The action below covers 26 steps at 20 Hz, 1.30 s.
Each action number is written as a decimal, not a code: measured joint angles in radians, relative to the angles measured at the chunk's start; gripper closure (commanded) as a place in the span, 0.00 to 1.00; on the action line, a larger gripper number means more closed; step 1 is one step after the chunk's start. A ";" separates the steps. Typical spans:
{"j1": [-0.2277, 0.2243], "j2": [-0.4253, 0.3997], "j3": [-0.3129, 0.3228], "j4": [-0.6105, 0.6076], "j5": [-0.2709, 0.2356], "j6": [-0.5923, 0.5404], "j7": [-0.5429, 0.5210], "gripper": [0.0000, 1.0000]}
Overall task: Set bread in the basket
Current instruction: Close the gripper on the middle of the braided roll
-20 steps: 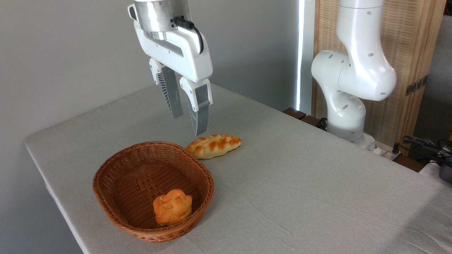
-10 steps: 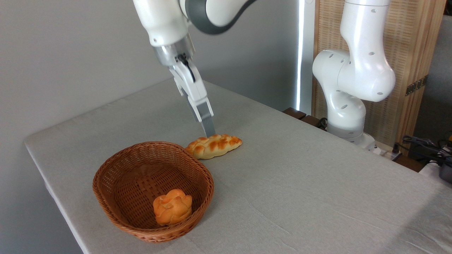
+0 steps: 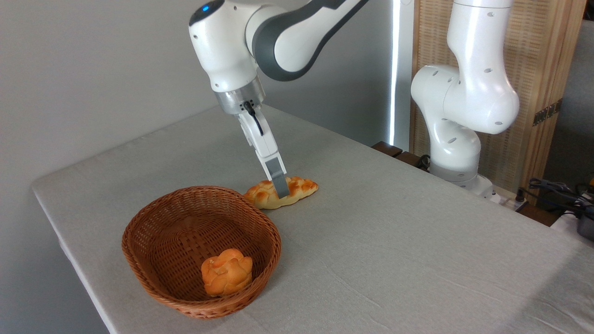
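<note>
gripper (image 3: pixel 280 188) down at middle of bread, seen edge-on, one finger (image 3: pixel 279 178) visible, can't tell jaw spacing | bread (image 3: pixel 301 187) flat on table (image 3: pixel 394 241), just behind basket (image 3: pixel 153 222) rim, outside it | round bun (image 3: pixel 227 272) in basket front

The pincer (image 3: pixel 281 189) shows edge-on, its near finger hiding the other and the bread's (image 3: pixel 301 186) middle.

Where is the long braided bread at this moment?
The braided bread lies on the table near the picture's centre, just behind and to the right of the basket, outside it. The gripper is down at its middle.
</note>
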 measured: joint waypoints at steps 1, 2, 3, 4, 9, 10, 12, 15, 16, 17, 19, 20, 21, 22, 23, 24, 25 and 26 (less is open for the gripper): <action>0.000 0.000 -0.006 -0.012 0.000 0.008 0.000 0.00; 0.000 0.001 -0.011 -0.023 0.000 0.013 0.000 0.07; 0.000 0.002 -0.013 -0.032 0.000 0.019 0.000 0.18; 0.000 0.003 -0.013 -0.038 0.000 0.027 0.000 0.33; 0.000 0.009 -0.013 -0.050 0.000 0.053 0.000 0.69; 0.000 0.011 -0.013 -0.050 0.000 0.054 0.000 0.70; -0.001 0.012 -0.013 -0.050 0.000 0.056 0.000 0.70; -0.001 0.013 -0.013 -0.051 0.000 0.061 0.000 0.70; -0.001 0.013 -0.013 -0.051 0.000 0.062 0.000 0.70; -0.001 0.013 -0.013 -0.051 0.000 0.062 0.000 0.70; -0.001 0.013 -0.014 -0.051 0.000 0.062 0.000 0.70; -0.001 0.013 -0.014 -0.051 0.000 0.062 0.000 0.70; -0.001 0.013 -0.014 -0.051 0.000 0.062 0.000 0.70; -0.001 0.013 -0.014 -0.051 0.000 0.062 0.000 0.70; -0.001 0.013 -0.015 -0.051 0.000 0.062 0.000 0.70; -0.001 0.013 -0.015 -0.051 0.000 0.062 0.000 0.70; -0.001 0.013 -0.015 -0.051 0.000 0.061 0.000 0.70; -0.001 0.013 -0.015 -0.051 0.000 0.060 0.000 0.70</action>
